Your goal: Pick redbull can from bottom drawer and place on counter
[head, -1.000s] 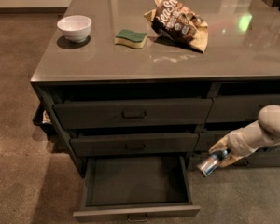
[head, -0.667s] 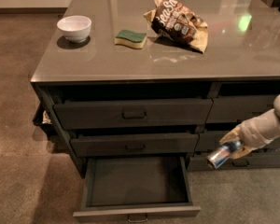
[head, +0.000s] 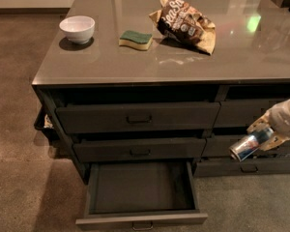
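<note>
At the right edge of the frame my gripper (head: 262, 137) is clamped around the redbull can (head: 245, 148), tilted and clear of the open bottom drawer (head: 140, 219), probably ready for lifting onto the counter (head: 135, 62) above.

One counter (head: 183, 62) carries three loose things: one white bowl (head: 77, 28), one sponge (head: 136, 39) and one brown snack bag (head: 186, 25). Below it, the left stack has three drawers (head: 137, 117), one of them, the bottom drawer (head: 140, 187), pulled out, and three more drawer fronts (head: 241, 112) show in part at the right. One gripper (head: 263, 137), at the right edge before those fronts, clasps the one can (head: 245, 147).
</note>
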